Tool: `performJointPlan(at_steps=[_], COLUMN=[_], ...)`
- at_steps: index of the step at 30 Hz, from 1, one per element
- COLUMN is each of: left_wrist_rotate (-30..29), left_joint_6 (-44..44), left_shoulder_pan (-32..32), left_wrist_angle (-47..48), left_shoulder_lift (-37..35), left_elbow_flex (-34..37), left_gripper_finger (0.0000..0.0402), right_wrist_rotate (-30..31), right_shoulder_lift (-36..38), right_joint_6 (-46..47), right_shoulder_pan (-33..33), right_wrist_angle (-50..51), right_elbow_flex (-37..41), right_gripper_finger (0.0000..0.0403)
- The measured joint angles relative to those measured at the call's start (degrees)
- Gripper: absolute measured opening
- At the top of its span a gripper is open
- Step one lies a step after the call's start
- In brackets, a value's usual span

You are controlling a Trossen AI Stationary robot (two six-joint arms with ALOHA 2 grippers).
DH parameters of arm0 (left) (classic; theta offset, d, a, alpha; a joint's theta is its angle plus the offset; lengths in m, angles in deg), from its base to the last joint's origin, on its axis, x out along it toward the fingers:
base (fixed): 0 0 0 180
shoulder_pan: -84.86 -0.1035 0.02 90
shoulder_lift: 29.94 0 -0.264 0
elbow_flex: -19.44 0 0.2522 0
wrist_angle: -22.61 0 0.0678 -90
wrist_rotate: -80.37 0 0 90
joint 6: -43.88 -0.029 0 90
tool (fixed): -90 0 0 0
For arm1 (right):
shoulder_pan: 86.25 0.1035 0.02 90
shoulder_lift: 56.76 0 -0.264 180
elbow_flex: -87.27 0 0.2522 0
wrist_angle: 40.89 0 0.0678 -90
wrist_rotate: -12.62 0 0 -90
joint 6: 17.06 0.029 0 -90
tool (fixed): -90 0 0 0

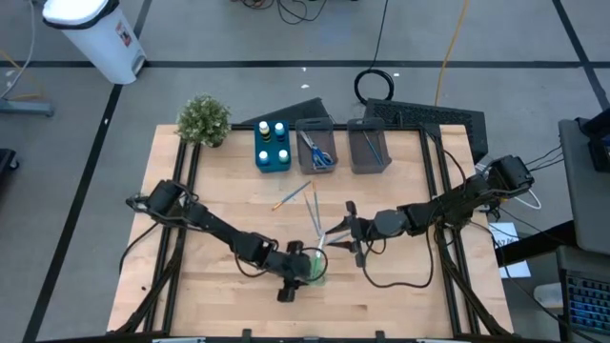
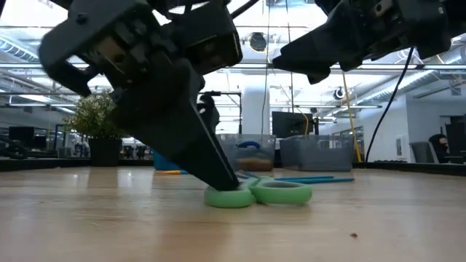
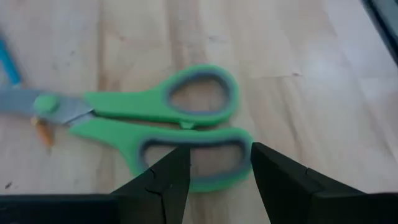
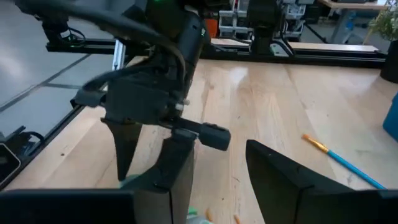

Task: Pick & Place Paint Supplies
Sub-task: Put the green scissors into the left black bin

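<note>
Green-handled scissors (image 3: pixel 168 118) lie flat on the wooden table (image 1: pixel 400 286), near its front middle. My left gripper (image 3: pixel 219 149) slants down over them, open, its fingertips either side of the larger handle loop's near rim. In the low view its finger (image 2: pixel 211 164) comes down to that loop. My right gripper (image 1: pixel 341 232) hovers open above the table just right of the scissors, with nothing between its fingers (image 4: pixel 177 162). A few thin brushes (image 1: pixel 303 202) lie loose on the table behind the scissors. My left gripper stands slanting down from the table's left at the scissors' larger handle loop (image 3: pixel 208 177). I cannot tell whether its fingertips touch the loop. The scissors lie flat on the table.
Along the far edge stand a blue bin with capped bottles (image 1: pixel 273 146), a grey bin with scissors (image 1: pixel 316 148) and a grey bin with brushes (image 1: pixel 370 148). A small potted plant (image 1: pixel 203 119) sits at the far left corner. Bare wood lies to the left and right front.
</note>
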Motion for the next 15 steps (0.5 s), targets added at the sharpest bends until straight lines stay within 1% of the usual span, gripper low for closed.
performJointPlan(at_steps=[2,4,8,10,13,15], left_wrist_rotate=[0.0,1.3,7.5,9.6,9.8,7.9], left_joint_6=[2.8,5.3,8.8,10.2,11.2,11.3], left_shoulder_pan=[-0.1,-0.1,-0.2,0.0,0.8,1.3], left_wrist_angle=[3.6,6.9,12.9,15.1,18.5,20.3], left_shoulder_lift=[-0.2,-0.3,-1.5,-2.8,-5.1,-6.7], left_elbow_flex=[-0.2,-0.3,-0.2,-0.1,0.1,0.4], left_gripper_finger=[0.0182,0.0182,0.0182,0.0182,0.0182,0.0182], right_wrist_rotate=[0.0,0.0,0.0,0.0,0.0,0.0], right_shoulder_lift=[0.0,0.0,0.0,0.0,0.0,0.0], right_joint_6=[0.5,0.6,0.6,0.6,0.6,0.6], right_shoulder_pan=[0.0,0.0,0.0,0.0,0.0,0.0], right_wrist_angle=[0.0,0.0,0.0,0.0,0.4,0.5], right_elbow_flex=[0.0,0.0,0.0,0.0,0.0,0.0], right_gripper_finger=[0.0141,0.0141,0.0141,0.0141,0.0141,0.0141])
